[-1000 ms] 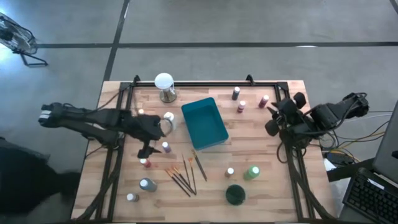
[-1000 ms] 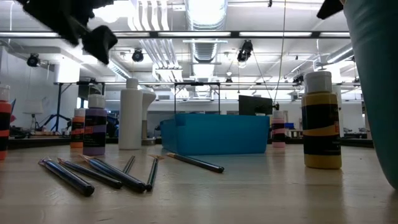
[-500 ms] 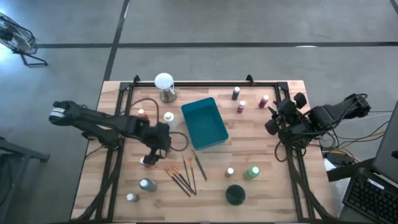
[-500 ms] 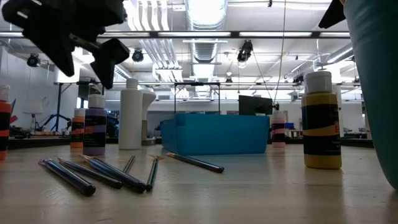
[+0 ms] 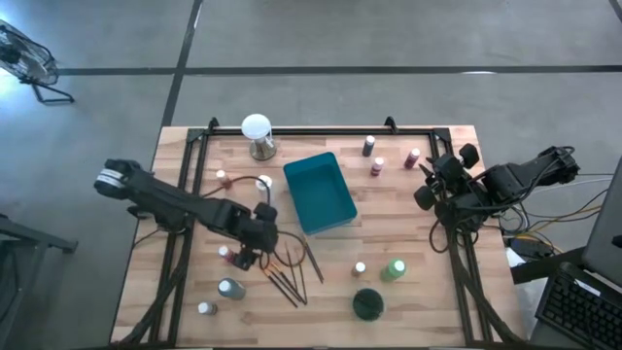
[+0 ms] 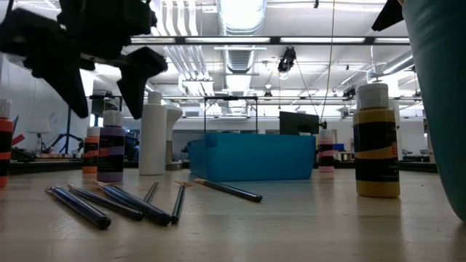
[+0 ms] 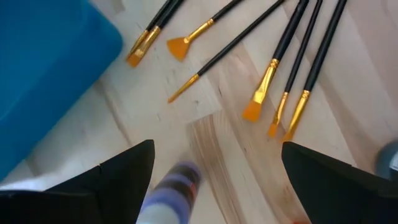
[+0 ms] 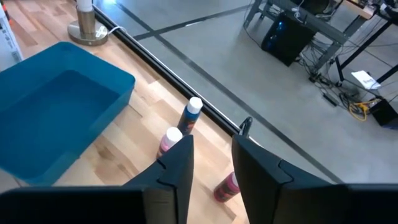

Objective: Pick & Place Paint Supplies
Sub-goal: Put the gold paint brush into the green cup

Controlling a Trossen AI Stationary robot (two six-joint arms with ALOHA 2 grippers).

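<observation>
Brushes [image 5: 289, 273], dark-handled w/ orange bristle ends, lie fanned on the desk [image 5: 428, 301] just off the teal tray's [image 5: 319, 192] near corner, all flat. A purple bottle [image 7: 172, 194] stands beside them, right below the left gripper [image 5: 255, 245]. That gripper hangs above the bottle and the brush tips, fingers [image 7: 118, 177] spread wide, nothing between them.

Other bottles: red one [image 5: 225, 254] next to the gripper, on its side away from the tray; two [image 5: 230, 288] nearer the desk's front-left corner; three [image 5: 377, 165] close to the back edge, right of the tray; a small one [image 5: 360, 268] and a green one [image 5: 394, 269] front-right, w/ a dark green cup [image 5: 368, 304] near the front edge. Bare wood btw tray and those back bottles.

Right gripper [image 8: 211, 163] sits back at the desk's right edge, well apart from the tray; fingers [image 8: 177, 165] set narrowly apart, holding nothing.
</observation>
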